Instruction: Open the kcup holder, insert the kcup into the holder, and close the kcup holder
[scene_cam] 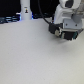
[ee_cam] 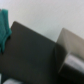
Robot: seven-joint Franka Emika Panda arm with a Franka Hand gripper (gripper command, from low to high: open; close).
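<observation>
My gripper (scene_cam: 65, 35) hangs at the back of the exterior view's right, low over the white table (scene_cam: 35, 60). Its fingers are teal and blurred, so I cannot tell whether they are open or shut. The wrist view is blurred and shows a large black flat-topped body (ee_cam: 30, 55), likely the kcup holder, close under the camera. In the exterior view the gripper hides most of it; only a dark bit (scene_cam: 52, 27) shows beside the hand. No pull-out tray or pod slots show. The kcup is not in view.
A white robot-arm column (scene_cam: 25, 11) stands at the back edge among dark clutter (scene_cam: 7, 19). In the wrist view my gripper's teal finger shows beside the black body, and a grey-beige box (ee_cam: 70, 47) stands on its other side.
</observation>
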